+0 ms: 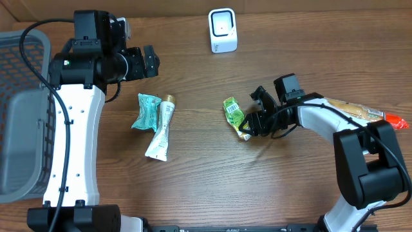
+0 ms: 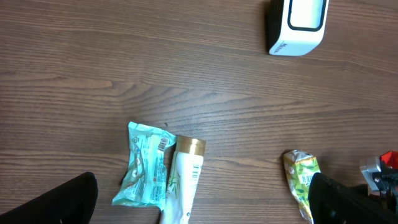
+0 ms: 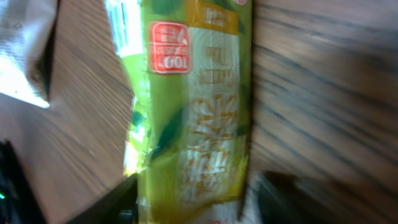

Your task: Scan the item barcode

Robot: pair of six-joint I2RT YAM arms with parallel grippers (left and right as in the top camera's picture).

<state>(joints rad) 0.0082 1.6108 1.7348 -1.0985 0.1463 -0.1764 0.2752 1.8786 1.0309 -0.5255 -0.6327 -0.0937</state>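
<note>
The green packet [image 1: 235, 117] lies on the table right of centre. Its long axis runs from far-left to near-right, and the right gripper [image 1: 251, 116] meets it from the right, at its nearer half. The right wrist view shows the packet's end between the 2 dark fingers [image 3: 118, 202]. One finger sits against its edge and the other just beside it, so I cannot tell whether the packet is pinched or only straddled. The right arm is plainly the nearer one. The left gripper [image 1: 147, 62] hangs well apart on the far left with its jaws spread wide and nothing between them. The scanner [image 1: 223, 30] stands at the far edge, beyond the packet and slightly to its left, so my judgement is that the carry goes away from the robot. The packet face seen by the wrist camera carries a red badge reading 100 and yellow lettering too blurred to read. The overhead view shows a pale printed patch near the packet's far end, and that is the barcode. The small mark on the scanner's side is unreadable.
</note>
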